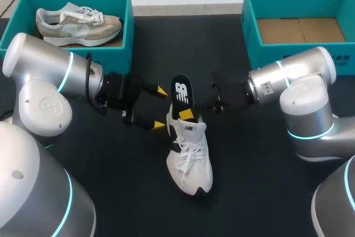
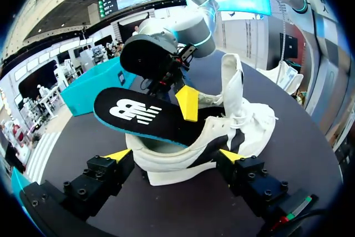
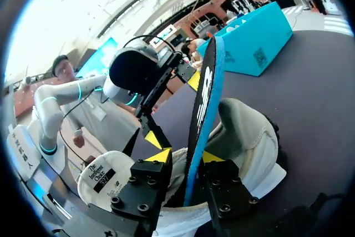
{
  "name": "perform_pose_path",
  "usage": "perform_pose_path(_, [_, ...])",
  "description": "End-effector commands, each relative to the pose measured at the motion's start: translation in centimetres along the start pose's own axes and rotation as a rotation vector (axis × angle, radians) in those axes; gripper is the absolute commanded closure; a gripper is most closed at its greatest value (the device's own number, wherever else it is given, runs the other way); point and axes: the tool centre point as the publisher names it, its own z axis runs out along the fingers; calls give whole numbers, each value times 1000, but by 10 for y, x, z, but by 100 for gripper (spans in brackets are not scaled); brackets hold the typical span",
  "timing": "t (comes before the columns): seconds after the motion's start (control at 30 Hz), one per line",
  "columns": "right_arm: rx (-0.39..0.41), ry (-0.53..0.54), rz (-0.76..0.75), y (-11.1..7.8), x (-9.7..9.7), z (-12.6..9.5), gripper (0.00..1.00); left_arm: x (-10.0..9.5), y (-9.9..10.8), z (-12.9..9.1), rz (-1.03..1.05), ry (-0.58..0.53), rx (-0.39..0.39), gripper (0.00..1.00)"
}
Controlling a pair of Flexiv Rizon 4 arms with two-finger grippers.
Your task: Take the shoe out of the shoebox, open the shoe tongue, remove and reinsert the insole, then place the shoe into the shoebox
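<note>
— Pinching the insole (image 3: 202, 109) from both sides, the right gripper (image 3: 186, 156) has its two yellow tips clamped on the lower part of it, right at the heel opening of the white shoe (image 1: 189, 156).

— Where is the shoe?

— On the black table (image 1: 260, 192), outside both boxes and about midway between the two arms. It stands on its sole, toe toward the robot and heel away.

— And the insole?

— It is black with a blue edge and a white logo. It rises steeply out of the heel, with its lower end inside the shoe and its upper end in the air.

— What about the other arm?

— The left gripper (image 1: 160, 108) has its fingers spread wide and grasps nothing. Seen from above, its tips sit just beside the heel on the left side. In its own wrist view they flank the heel, but I cannot tell whether they touch it.

— The tongue?

— The tongue (image 2: 233, 81) stands up, with loose laces below it.

— And the boxes?

— The teal box (image 1: 127, 31) at the far left holds a second shoe, a grey and beige sneaker (image 1: 77, 23) sitting on its sole. The other teal box (image 1: 248, 31), at the far right, shows a brown cardboard floor.
</note>
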Motion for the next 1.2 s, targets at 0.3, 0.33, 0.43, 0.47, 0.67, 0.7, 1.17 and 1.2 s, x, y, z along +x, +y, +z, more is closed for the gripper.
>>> perform_pose_path(0.3, [18, 8, -2, 8, -11, -5, 100, 0, 0, 1, 0, -1, -1, 0])
perform_pose_path(0.33, [24, 8, 10, 6, -9, -5, 100, 0, 0, 1, 0, -1, -1, 0])
perform_pose_path(0.43, [36, 11, 37, -3, -4, -5, 100, 0, 0, 1, 0, -1, -1, 0])
perform_pose_path(0.47, [39, 17, 47, -5, -2, -4, 100, 0, 0, 1, 0, -1, -1, 0])
perform_pose_path(0.67, [57, 22, 87, -16, 6, -2, 100, 0, 0, 1, 0, -1, -1, 0])
perform_pose_path(0.7, [53, 15, 88, -16, 7, -2, 100, 0, 0, 1, 0, -1, -1, 0])
perform_pose_path(1.17, [20, -31, -30, 23, -17, -11, 82, 0, 0, 1, 0, -1, -1, 0])
perform_pose_path(1.2, [19, -25, -32, 23, -18, -11, 93, 0, 0, 1, 0, -1, -1, 0])
